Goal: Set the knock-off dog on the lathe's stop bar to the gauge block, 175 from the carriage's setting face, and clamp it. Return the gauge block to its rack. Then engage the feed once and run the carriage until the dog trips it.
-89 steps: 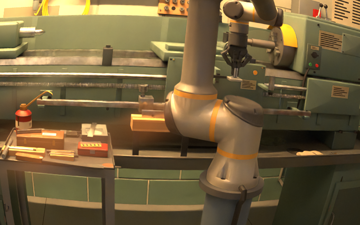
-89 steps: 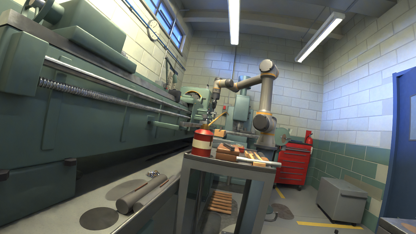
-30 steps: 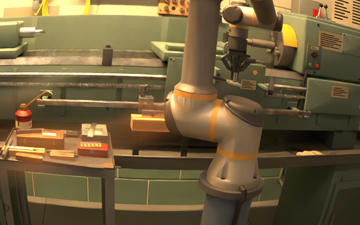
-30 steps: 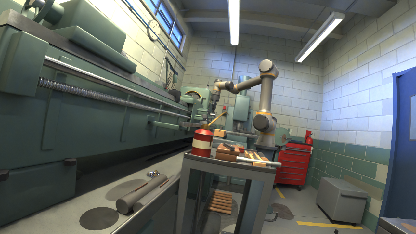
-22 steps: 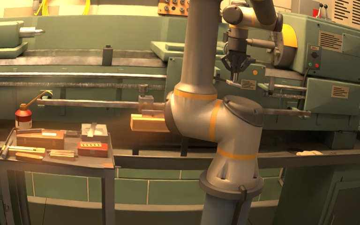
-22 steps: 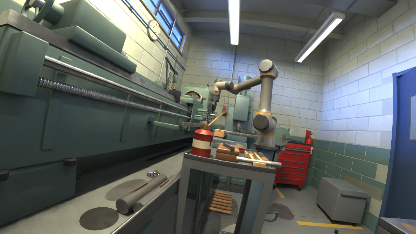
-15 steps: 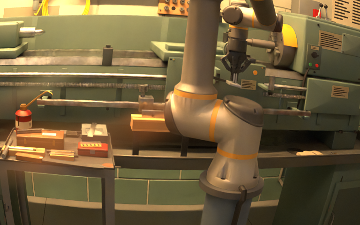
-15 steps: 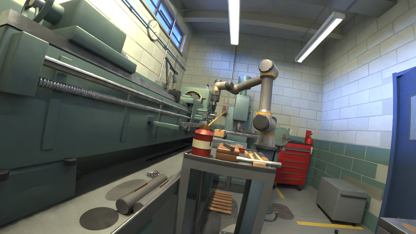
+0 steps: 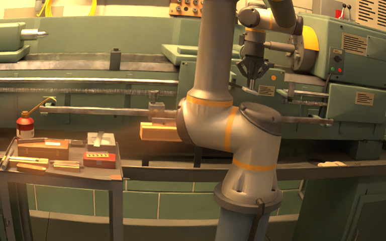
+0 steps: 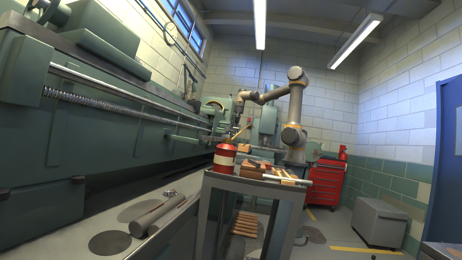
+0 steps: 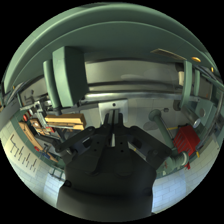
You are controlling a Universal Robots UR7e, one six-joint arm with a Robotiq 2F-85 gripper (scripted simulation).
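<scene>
The stop bar [image 9: 94, 110] runs along the lathe's front and passes out of sight behind my own arm. The knock-off dog [image 9: 156, 110] sits on the bar with its clamp knob [image 9: 153, 95] on top. A wooden rack [image 9: 160, 131] stands just below it; I cannot make out the gauge block. My gripper [image 9: 251, 84] [image 11: 113, 114] is closed and empty, pointing down at the carriage apron [image 9: 256, 93], its tips just above the pale flat end of the feed lever [image 9: 249, 90] [image 11: 113, 107].
A cart [image 9: 61, 159] at the left carries wooden cases [image 9: 42, 148], a red box [image 9: 99, 159] and an oil can [image 9: 25, 126] [image 10: 225, 157]. The leadscrew [image 9: 85, 91] runs above the stop bar. Two round bars [image 10: 155, 215] lie on the chip tray.
</scene>
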